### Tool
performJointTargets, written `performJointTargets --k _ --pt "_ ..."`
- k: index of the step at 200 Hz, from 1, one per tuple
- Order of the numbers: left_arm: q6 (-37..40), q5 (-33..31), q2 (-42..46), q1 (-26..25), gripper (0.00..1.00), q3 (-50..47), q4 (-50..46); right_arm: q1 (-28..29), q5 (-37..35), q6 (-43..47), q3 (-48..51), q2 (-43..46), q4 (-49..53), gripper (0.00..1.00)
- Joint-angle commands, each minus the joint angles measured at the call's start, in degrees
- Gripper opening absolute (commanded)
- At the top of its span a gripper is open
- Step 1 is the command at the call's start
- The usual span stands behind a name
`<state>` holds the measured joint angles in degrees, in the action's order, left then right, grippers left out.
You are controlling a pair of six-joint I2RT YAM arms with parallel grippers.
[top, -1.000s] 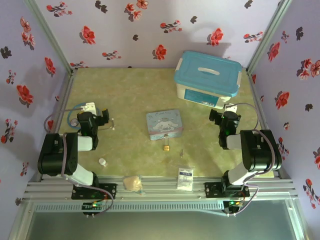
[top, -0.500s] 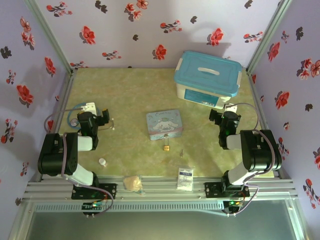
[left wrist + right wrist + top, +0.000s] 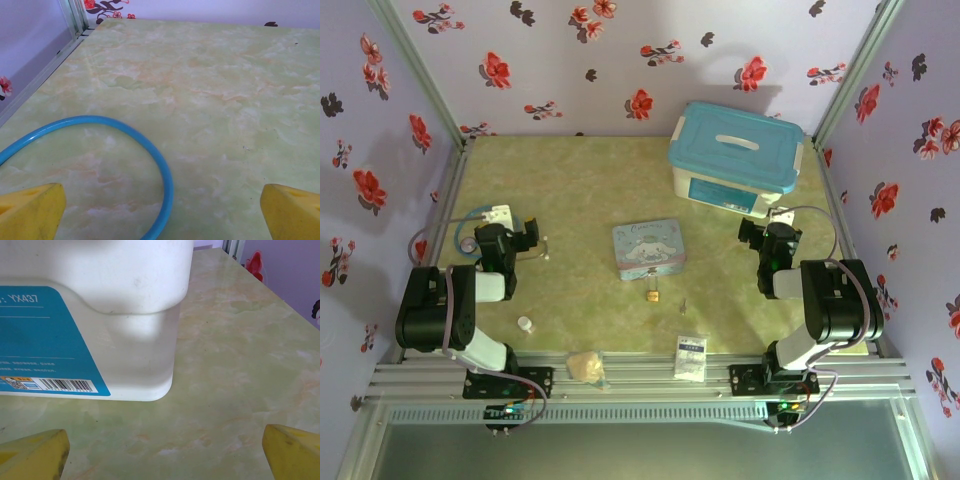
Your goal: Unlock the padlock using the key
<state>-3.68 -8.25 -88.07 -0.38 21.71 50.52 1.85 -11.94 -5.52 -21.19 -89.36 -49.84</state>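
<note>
Left fingers (image 3: 31, 210) and right fingers (image 3: 32, 452) gape wide, empty; one padlock (image 3: 652, 295) and one key (image 3: 684, 304) lie near one tin (image 3: 648, 248).

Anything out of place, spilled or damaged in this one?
Nothing is spilled or broken. The padlock and key lie apart, on the near side of the tin. Only the sachet and a crumpled beige lump look misplaced: they sit at the near edge, seemingly overlapping the metal rail.
</note>
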Motion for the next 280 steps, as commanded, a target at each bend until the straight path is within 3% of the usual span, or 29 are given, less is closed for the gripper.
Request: performJointTargets --k 1,25,46,67,96,109,131,154,163,185,202,236,280 --pt "1.49 0.69 -0.48 0.38 1.00 0.82 0.41 -0.36 0.26 0.51 -1.05 -0.05 -1.29 0.99" --pt "1.49 0.45 1.68 0.42 1.00 -1.26 3.14 -0.41 0.65 0.60 -0.77 0.74 -1.30 0.99" --pt "1.05 -1.52 8.77 0.38 1.00 -1.79 -1.80 -0.22 1.77 1.70 -0.47 6.70 3.08 0.99" --pt "0.43 -2.78 16.46 -0.22 1.00 -0.80 -10.00 -0.15 1.34 -1.48 -3.36 16.92 17.86 0.99" --pt "-9.47 -2.62 25.10 -0.32 1.00 1.68 -21.18 -0.35 1.72 -8.08 -8.42 24.65 33.21 0.99" --pt "-14.49 0.22 27.76 -0.29 1.00 1.82 -23.50 -0.35 3.38 -9.70 -8.87 27.08 36.12 0.99" --pt "-20.81 11.53 31.36 -0.23 1.00 -0.91 -21.20 -0.35 8.38 -13.43 -8.43 30.37 39.14 0.99" --pt "-33.13 15.89 34.46 -0.93 1.00 -2.08 -24.15 -0.27 15.32 -17.60 -8.85 31.80 43.18 0.99" --pt "-36.61 16.16 35.51 -2.57 1.00 -1.86 -27.32 -0.14 17.84 -19.64 -8.91 31.93 44.59 0.99" --pt "-36.29 15.69 37.10 -9.84 1.00 -0.23 -34.38 1.34 20.65 -23.75 -8.50 31.79 47.53 0.98" --pt "-36.74 15.07 35.55 -15.00 1.00 1.79 -39.29 5.93 19.35 -24.35 -7.83 32.06 48.56 0.97" --pt "-37.72 14.14 29.86 -23.73 0.96 3.16 -40.03 14.22 17.46 -25.45 -6.60 31.66 48.46 0.97" --pt "-38.64 12.55 22.63 -33.29 0.88 6.35 -39.26 19.65 17.22 -26.66 -4.65 31.46 50.35 0.93"
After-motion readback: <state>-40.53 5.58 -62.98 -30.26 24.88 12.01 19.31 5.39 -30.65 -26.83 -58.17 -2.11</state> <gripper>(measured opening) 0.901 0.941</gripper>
